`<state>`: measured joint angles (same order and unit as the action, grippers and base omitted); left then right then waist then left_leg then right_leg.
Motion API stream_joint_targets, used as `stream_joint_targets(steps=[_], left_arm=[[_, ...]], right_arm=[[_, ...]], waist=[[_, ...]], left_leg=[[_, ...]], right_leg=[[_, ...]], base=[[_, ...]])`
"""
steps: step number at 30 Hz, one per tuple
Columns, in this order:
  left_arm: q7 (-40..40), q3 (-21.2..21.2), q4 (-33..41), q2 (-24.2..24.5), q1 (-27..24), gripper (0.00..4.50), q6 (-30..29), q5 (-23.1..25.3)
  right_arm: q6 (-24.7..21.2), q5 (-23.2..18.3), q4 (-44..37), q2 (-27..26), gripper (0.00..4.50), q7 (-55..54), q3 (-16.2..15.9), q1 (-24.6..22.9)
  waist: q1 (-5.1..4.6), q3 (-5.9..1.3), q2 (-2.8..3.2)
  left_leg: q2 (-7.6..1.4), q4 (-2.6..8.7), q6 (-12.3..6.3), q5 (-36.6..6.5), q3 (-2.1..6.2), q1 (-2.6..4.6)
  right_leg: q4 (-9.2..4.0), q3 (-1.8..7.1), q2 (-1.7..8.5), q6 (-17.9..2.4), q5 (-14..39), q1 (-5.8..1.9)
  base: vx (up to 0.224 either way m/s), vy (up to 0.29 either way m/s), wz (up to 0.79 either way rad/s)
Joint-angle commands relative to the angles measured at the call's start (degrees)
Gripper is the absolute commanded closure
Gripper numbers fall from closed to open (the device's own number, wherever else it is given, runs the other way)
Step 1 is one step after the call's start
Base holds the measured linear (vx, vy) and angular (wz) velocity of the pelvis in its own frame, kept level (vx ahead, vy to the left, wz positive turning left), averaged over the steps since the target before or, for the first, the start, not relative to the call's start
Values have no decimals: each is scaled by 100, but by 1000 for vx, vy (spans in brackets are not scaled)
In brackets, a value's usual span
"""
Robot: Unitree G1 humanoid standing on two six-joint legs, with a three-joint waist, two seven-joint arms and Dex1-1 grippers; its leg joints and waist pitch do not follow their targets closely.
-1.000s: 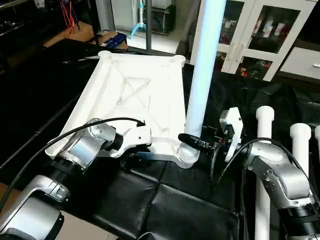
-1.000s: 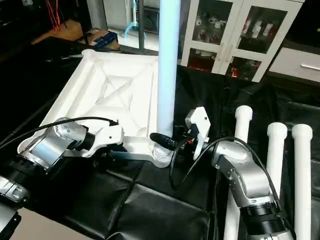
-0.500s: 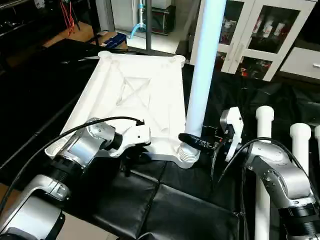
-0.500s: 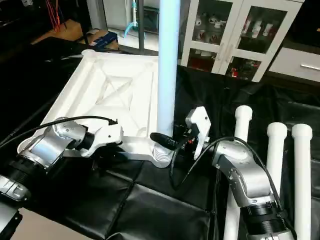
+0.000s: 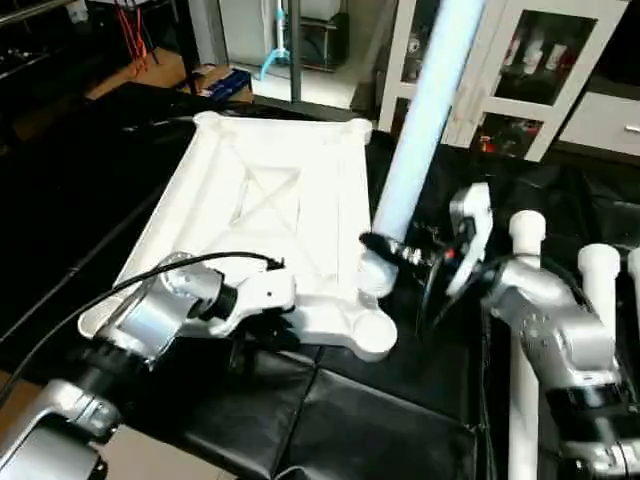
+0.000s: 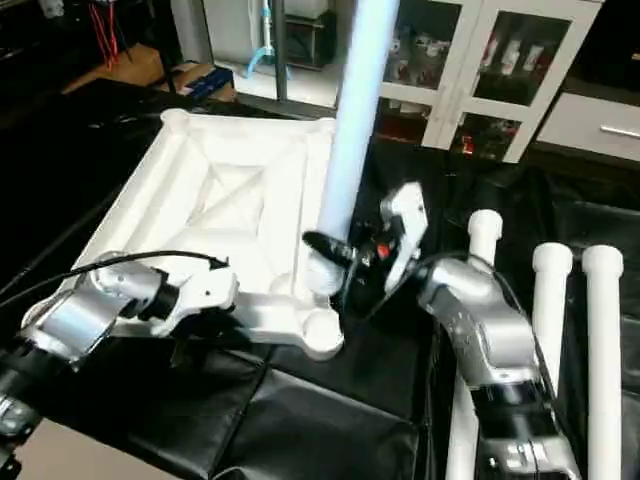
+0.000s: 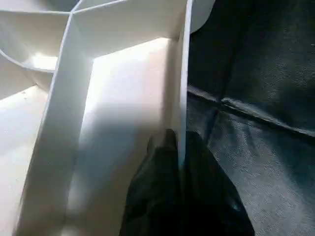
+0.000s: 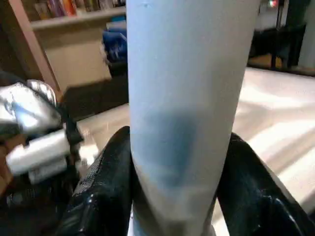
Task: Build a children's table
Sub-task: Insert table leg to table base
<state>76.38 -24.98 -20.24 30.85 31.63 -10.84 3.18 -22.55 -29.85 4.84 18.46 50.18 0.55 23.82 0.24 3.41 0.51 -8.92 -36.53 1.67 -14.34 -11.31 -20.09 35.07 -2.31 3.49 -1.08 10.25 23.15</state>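
Watching this up close and things just shifted: a second ago the leg (image 5: 425, 110) stood straight up in the near right corner socket (image 5: 372, 332) of the tabletop (image 5: 260, 200), now it's tilted over to the right and its flared end looks lifted out, sitting just behind and above that socket, which is empty now. The right gripper (image 5: 395, 250) is still clamped around the leg low down, one black finger each side, you can see it best in the right wrist view (image 8: 184, 162). Meanwhile the left gripper (image 7: 179, 162) has pinched down on the thin near rim of the tabletop, fingers pressed together on the wall, where a moment ago it was looser. The tabletop lies upside down on the black mat (image 5: 360, 410), ribs and X brace facing up. Spare legs (image 5: 525, 300) lie on the mat to the right.

My guess: the leg didn't seat, or popped out, so this corner isn't done. Left is bracing the top so the right can line the leg up vertical and push again. None of the four sockets has a leg standing in it as far as I can tell
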Motion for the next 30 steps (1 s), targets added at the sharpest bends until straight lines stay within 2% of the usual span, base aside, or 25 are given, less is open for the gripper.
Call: stream_joint_targets(steps=[1,3,4,5,6,8,9,10,12,14,18,19,20,23,24,25,30], left_arm=[[111,265,156,-19,24,447,-29,-361],[-40,315,79,7,23,447,58,-252],[-224,322,26,-1,17,447,154,-134],[-286,337,-20,-14,53,447,145,-109],[-382,387,-266,-74,126,447,271,-107],[-507,450,-429,-159,154,447,287,-120],[-566,478,-480,-188,214,447,162,-106],[-584,510,-498,-195,285,447,48,-134],[-642,546,-546,-190,348,447,38,-150],[-665,554,-599,-202,387,447,80,-157],[-555,549,-440,-225,330,447,82,-260],[-559,562,-377,-251,310,405,151,-313],[-514,582,-378,-271,314,393,144,-354],[-401,572,-299,-296,326,393,132,-372],[-449,567,-264,-323,333,387,198,-346],[-488,559,-325,-406,390,373,277,-343],[-564,509,-507,-538,466,373,359,-282]], right_arm=[[-131,-279,-86,-37,265,-16,198,149],[-218,-447,-157,-172,265,-53,258,190],[-160,-356,-165,-171,265,-8,180,160],[-145,-314,-141,-159,265,28,140,160],[-48,-260,39,-249,265,7,132,179],[-1,-243,181,-335,265,-62,173,168],[43,-146,252,-370,265,-194,186,193],[-96,-275,208,-402,265,-233,227,216],[-265,-425,116,-430,265,-265,247,185],[-285,-370,114,-359,265,-217,196,148],[-273,-323,99,-285,265,-219,203,95],[-309,-375,-3,-245,265,-247,242,40],[-318,-380,-33,-238,265,-247,255,24],[-357,-402,-161,-206,265,-248,284,-64],[-376,-407,-218,-183,265,-261,284,-108],[-383,-380,-283,-144,265,-277,272,-171],[-419,-409,-427,-76,265,-304,274,-264]], waist=[[42,-386,-60],[45,-389,-42],[49,-390,-79],[49,-390,-79],[50,-385,-126],[44,-365,-115],[26,-372,-220],[32,-352,-221],[45,-359,-200],[36,-368,-167],[59,-399,-183],[63,-407,-144],[70,-415,-158],[110,-422,-153],[114,-412,-131],[121,-406,-139],[165,-409,-143]], left_leg=[[-447,508,-327,-166,201,38],[-449,505,-377,-20,193,41],[-448,503,-402,-45,193,30],[-448,503,-402,-45,193,30],[-445,502,-407,-52,185,24],[-431,508,-328,-234,191,17],[-435,510,-322,-258,180,15],[-429,515,-265,-333,189,17],[-436,513,-228,-276,196,21],[-434,505,-253,-121,189,29],[-423,478,-469,273,168,16],[-419,467,-511,328,169,8],[-422,462,-535,360,166,12],[-434,453,-592,412,160,9],[-438,455,-591,368,160,12],[-440,460,-560,269,153,32],[-442,462,-450,171,142,53]], right_leg=[[-295,305,542,-1670,654,-293],[-273,295,531,-1700,441,-277],[-269,293,542,-1706,418,-286],[-269,293,542,-1706,418,-286],[-280,298,550,-1682,510,-290],[-332,303,558,-1596,912,-280],[-340,300,555,-1562,985,-281],[-355,307,564,-1503,1223,-271],[-339,310,568,-1450,1253,-270],[-309,303,550,-1495,934,-257],[-239,301,542,-1653,244,-280],[-228,302,543,-1685,137,-289],[-223,300,540,-1696,77,-287],[-205,293,547,-1801,-49,-277],[-210,286,529,-1801,-23,-263],[-232,286,522,-1779,82,-256],[-240,298,519,-1736,150,-257]], base=[[0,0,0],[0,0,0],[0,0,0],[0,0,0],[0,0,0],[0,0,0],[0,0,0],[0,0,0],[0,0,0],[0,0,0],[0,0,0],[0,0,0],[0,0,0],[0,0,0],[0,0,0],[0,0,0],[0,0,0]])
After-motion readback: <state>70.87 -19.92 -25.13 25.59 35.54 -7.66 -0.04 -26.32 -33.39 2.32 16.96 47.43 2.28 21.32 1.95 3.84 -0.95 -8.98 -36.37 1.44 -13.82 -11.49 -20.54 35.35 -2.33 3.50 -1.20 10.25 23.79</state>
